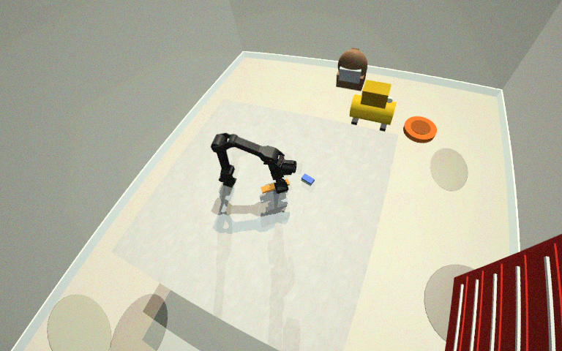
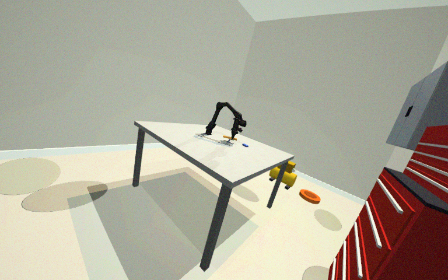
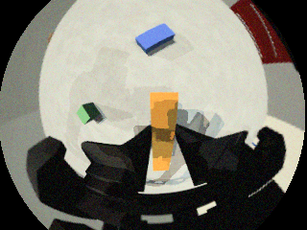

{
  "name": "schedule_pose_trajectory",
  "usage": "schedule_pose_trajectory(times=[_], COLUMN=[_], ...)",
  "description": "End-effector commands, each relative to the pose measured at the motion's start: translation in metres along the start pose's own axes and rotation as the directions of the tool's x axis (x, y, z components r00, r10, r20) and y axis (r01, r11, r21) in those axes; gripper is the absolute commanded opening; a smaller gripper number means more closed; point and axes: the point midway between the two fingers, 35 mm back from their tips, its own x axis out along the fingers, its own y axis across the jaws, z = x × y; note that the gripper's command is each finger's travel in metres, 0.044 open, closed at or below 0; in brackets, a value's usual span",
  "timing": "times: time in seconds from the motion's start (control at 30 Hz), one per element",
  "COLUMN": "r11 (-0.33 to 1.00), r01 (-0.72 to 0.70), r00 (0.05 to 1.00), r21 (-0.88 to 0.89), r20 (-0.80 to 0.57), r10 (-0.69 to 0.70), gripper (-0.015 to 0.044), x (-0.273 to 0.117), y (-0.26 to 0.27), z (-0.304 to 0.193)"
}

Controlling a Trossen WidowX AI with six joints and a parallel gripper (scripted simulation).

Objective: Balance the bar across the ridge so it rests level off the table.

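Note:
The orange bar (image 1: pixel 267 189) (image 2: pixel 226 136) (image 3: pixel 164 110) is between the fingers of my gripper (image 1: pixel 281 187) (image 2: pixel 233 137) (image 3: pixel 162 127), which is shut on it. The bar looks about level and a little above the table, with its shadow below it. It sticks out on both sides of the fingers. I cannot make out a ridge under the bar. A small green block (image 3: pixel 83 114) with a dark side lies left of the bar in the wrist view. I cannot tell whether it is the ridge. It does not show in the top and exterior views.
A blue block (image 1: pixel 307 179) (image 2: pixel 245 145) (image 3: pixel 154 37) lies on the table (image 1: pixel 331 248) (image 2: pixel 185 138) beyond the gripper, apart from the bar. A yellow machine (image 1: pixel 372 110) (image 2: pixel 283 175), an orange ring (image 1: pixel 407 129) (image 2: pixel 310 200) and red drawers (image 1: pixel 509 297) stand off the table.

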Motion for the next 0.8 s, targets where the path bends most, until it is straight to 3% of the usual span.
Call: schedule_pose_trajectory(times=[0.0,0.77], r11=[1.0,1.0], r01=[-0.004,0.0], r00=[1.0,1.0], r21=[0.0,0.0], r20=[-0.006,0.0], r10=[0.004,0.0], gripper=[0.0,0.0], x=[0.0014,0.0001], y=[0.0004,0.0], z=[-0.0003,0.0])
